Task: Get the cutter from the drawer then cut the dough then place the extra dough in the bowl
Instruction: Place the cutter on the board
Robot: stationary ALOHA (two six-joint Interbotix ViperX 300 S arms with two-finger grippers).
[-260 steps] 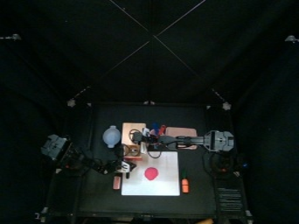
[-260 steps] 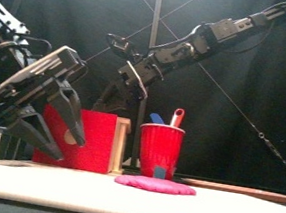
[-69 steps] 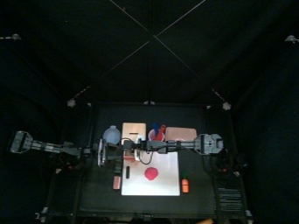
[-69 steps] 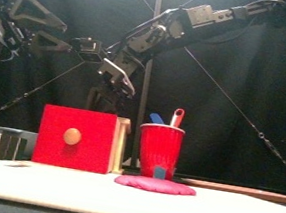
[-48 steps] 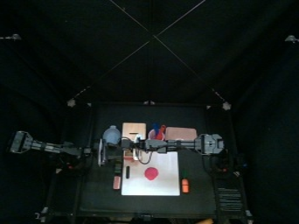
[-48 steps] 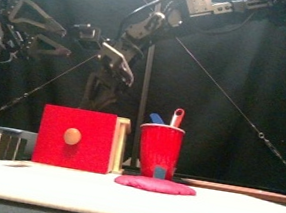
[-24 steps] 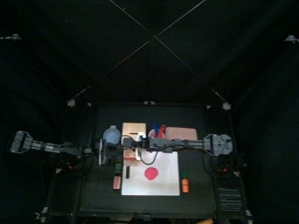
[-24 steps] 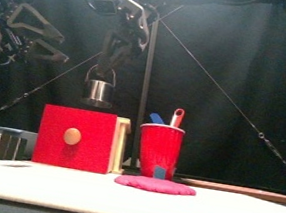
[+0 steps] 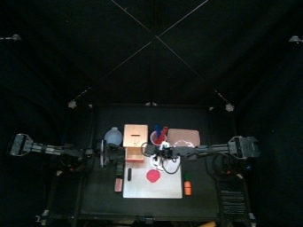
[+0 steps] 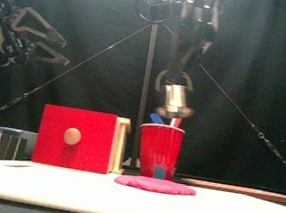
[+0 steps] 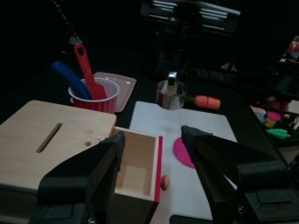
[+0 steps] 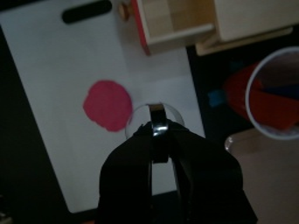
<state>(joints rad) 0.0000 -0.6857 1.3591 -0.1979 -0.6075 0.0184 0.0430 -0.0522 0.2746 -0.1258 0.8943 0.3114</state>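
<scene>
The round metal cutter (image 10: 175,97) hangs by its wire handle from my right gripper (image 10: 191,3), high above the red cup (image 10: 160,150) and the pink dough disc (image 10: 155,185). The right wrist view shows the right gripper (image 12: 159,133) shut on that handle, with the cutter (image 12: 156,117) over the white board (image 12: 59,79) beside the dough (image 12: 108,103). The wooden box (image 11: 52,144) stands with its red drawer (image 11: 142,162) pulled out. My left gripper (image 11: 152,140) hovers open high to the left of the drawer. The blue-grey bowl (image 9: 112,137) sits left of the box.
The red cup (image 11: 100,92) holds a blue and a red toy knife next to the pink tray (image 9: 185,135). An orange toy (image 9: 186,188) lies just off the board's right front edge. A small red toy (image 9: 120,185) lies left of the board.
My right arm has lifted the cutter away from above the box and swung it right, over the board by the red cup. The left arm has risen and moved left.
</scene>
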